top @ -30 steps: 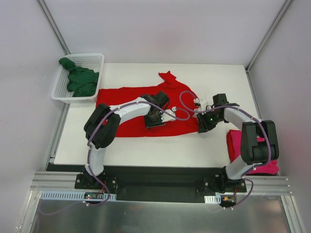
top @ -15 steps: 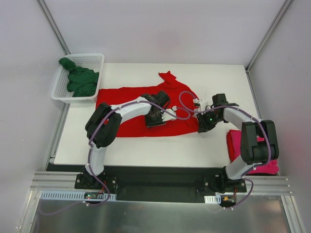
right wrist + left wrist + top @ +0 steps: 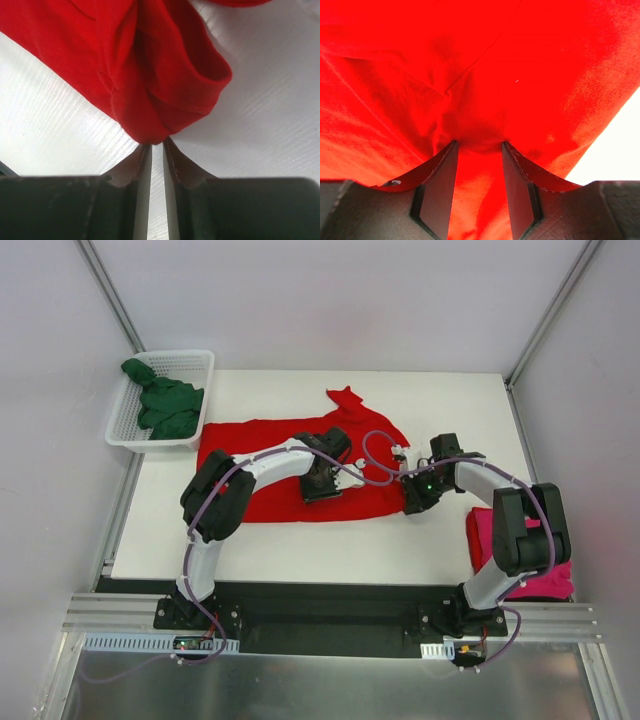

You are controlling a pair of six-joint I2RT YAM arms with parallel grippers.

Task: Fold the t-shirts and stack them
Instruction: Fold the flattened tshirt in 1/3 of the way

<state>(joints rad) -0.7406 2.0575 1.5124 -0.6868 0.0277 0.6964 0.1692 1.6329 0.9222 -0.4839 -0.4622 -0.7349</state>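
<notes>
Top external view: the red t-shirt (image 3: pixel 255 445) is spread over the worktop (image 3: pixel 300 550). A fold near its middle lies between the left tool's open fingers. At its right edge the right tool (image 3: pixel 155 145) is nearly pressed together, with the cloth touching its tips; whether it is gripped cannot be told.

The right gripper's (image 3: pixel 156 144) jaws stand almost together, with a thin slit between them. A bunched fold of the red t-shirt (image 3: pixel 150 65) meets their tips, perhaps nipped, over the white bench (image 3: pixel 260 125).
</notes>
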